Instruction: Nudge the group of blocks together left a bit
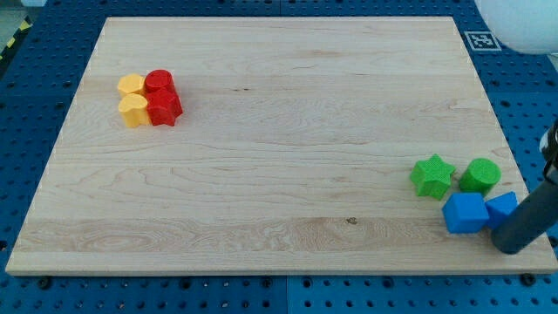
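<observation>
Down at the view's bottom right, my tip [508, 247] on the wooden board [279, 174], pressed against the lower right side of a blue block [503, 208] that is partly hidden behind the dark rod, shape unclear. Just left of it and touching, a blue cube [464, 213]. Above those two, a green star block [432, 175] and, beside it to the right, a green rounded block [480, 175], apparently a cylinder or hexagon; all four bunched close near the board's right edge. No jaws on this rod, so nothing to read as apart or clamped. Far off at the view's upper left, well apart from the tip, a second tight cluster: two yellow blocks, upper [132, 85] and lower [133, 110], with a red cylinder [159, 82] and a red star-like block [164, 108] touching them on the right. Around the board, blue perforated table surface [26, 105].
</observation>
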You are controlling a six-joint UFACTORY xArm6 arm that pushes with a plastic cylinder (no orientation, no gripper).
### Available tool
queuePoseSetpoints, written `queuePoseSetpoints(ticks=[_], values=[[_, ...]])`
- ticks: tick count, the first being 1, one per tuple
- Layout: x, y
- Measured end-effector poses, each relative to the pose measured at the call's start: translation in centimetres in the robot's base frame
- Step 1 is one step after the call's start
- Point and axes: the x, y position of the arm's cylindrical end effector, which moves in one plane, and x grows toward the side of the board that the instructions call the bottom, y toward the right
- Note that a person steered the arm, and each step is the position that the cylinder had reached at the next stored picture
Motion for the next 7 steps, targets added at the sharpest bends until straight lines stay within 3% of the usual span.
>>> queuePoseSetpoints(ticks=[4, 7], values=[[-1.3, 3.5], [-7.5, 0.9]])
